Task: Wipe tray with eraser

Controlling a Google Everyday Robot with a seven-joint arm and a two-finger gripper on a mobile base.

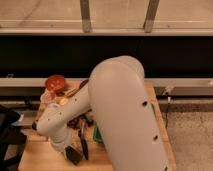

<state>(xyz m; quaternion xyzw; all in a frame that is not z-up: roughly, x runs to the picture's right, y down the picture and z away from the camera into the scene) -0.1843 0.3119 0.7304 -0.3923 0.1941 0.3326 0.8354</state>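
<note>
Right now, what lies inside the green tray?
Only a green sliver of the tray shows, with nothing visible on it. The white arm covers the rest, so its contents cannot be seen. The claw hangs beside it, by the eraser.

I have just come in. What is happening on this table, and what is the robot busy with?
The robot's big white arm bends over the wooden table and hides much of it. Its gripper is low at the front left of the table, right beside the small dark eraser; a grasp cannot be confirmed. The green tray shows only as a narrow strip next to the arm, just right of a black-handled knife. A red bowl stands at the back left.
</note>
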